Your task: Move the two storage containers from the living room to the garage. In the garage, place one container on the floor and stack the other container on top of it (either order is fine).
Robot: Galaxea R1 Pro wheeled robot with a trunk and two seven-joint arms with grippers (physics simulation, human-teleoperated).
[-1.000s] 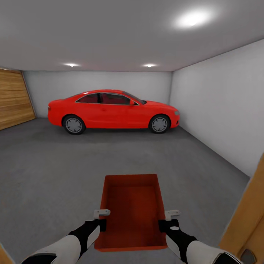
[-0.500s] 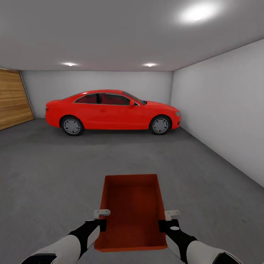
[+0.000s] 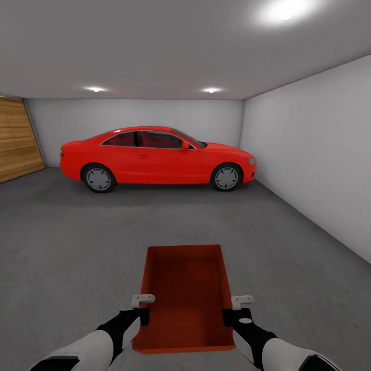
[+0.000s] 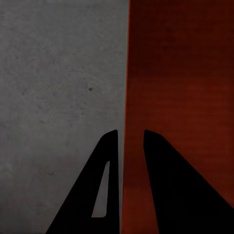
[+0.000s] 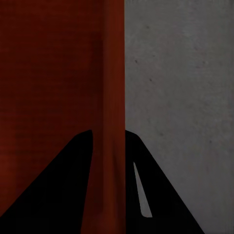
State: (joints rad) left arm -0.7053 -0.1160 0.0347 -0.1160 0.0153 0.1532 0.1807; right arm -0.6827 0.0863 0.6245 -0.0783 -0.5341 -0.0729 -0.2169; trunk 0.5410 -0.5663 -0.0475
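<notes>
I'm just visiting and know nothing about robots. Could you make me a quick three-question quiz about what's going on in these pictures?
1. True or false: each gripper clamps a side wall of the storage container.
2. What stands at the far wall? A) red car B) blue sofa C) bicycle
3. What surface lies under the container?

Key:
1. True: the left gripper and right gripper each straddle a wall.
2. A, the red car.
3. The grey concrete floor.
</notes>
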